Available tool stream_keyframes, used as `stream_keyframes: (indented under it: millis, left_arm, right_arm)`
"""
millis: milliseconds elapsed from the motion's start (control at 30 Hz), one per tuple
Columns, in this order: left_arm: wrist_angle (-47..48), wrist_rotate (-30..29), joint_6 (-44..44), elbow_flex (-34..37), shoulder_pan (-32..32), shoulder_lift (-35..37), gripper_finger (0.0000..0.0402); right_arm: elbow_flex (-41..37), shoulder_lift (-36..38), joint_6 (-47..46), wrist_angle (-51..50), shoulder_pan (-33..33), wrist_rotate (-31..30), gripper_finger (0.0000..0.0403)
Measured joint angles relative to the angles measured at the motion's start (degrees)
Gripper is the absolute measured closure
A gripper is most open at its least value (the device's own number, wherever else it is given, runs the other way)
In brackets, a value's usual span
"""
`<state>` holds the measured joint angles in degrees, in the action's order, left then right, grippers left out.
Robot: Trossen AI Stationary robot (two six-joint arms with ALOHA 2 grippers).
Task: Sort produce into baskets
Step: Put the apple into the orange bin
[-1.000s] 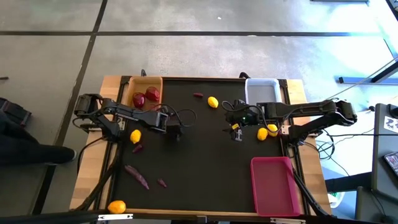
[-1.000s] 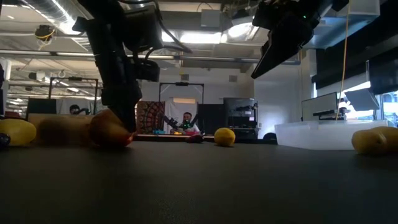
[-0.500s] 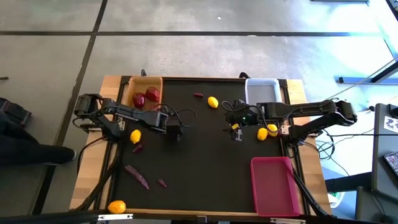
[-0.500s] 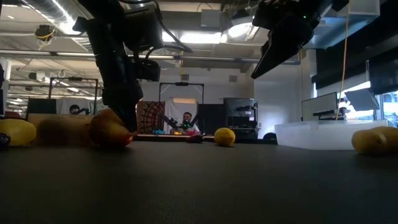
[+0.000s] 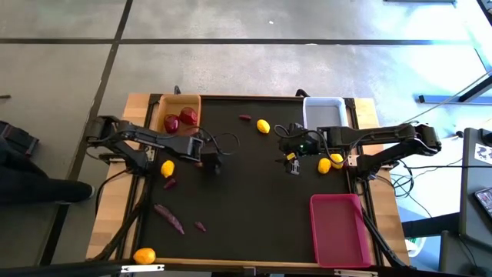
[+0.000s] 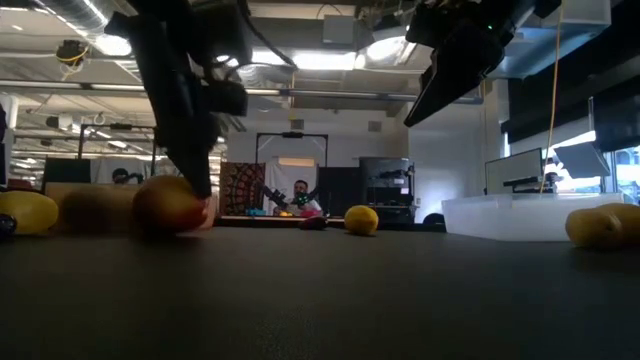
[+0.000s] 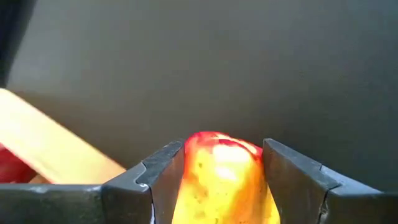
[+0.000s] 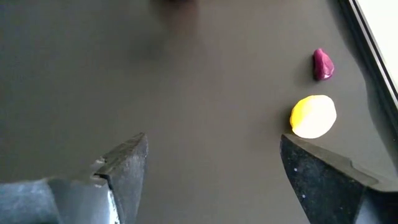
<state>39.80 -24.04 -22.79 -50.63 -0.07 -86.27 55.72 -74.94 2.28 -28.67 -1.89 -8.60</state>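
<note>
One fruit gripped, wooden basket close by

Left tool [image 7: 214,180] is clamped on a yellow-red fruit [image 7: 219,177] low over the worktop [image 5: 254,192]. Lift before carrying; the wooden basket [image 5: 171,101] lies just beyond. Right tool [image 8: 211,171] hangs spread wide, a lemon [image 8: 313,116] just ahead.

A grey concrete floor [image 5: 231,61] crossed by dark seams surrounds the workstation. Beyond it, ceiling strip lights [image 6: 320,60] brighten an open lab, where a seated person [image 6: 301,195] shows among distant equipment

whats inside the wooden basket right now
Two dark red round fruits lie in the tan wooden basket, toward its near end. The rest of its floor looks bare; the left arm passes over its near end.
</note>
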Motion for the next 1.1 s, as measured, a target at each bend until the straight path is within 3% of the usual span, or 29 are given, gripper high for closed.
stream_keyframes:
  millis: [367,600,933,1100]
  left_arm:
    - [3.49,-2.85,-2.54,-0.18,0.40,6.65,0.0193]
    - [1.96,-0.01,-1.37,-0.22,-0.01,7.36,0.0186]
    - [1.60,8.63,-8.05,-0.31,1.55,7.11,0.0081]
    - [1.71,9.24,-9.56,-0.33,1.61,4.48,0.0042]
  right_arm:
    - [0.00,0.00,0.00,-0.33,0.02,0.00,0.0079]
    - [0.00,0.00,-0.01,-0.32,0.02,0.00,0.0079]
    - [0.00,0.00,0.00,-0.35,0.01,0.02,0.0079]
    - [0.00,0.00,-0.01,-0.37,0.02,0.01,0.0079]
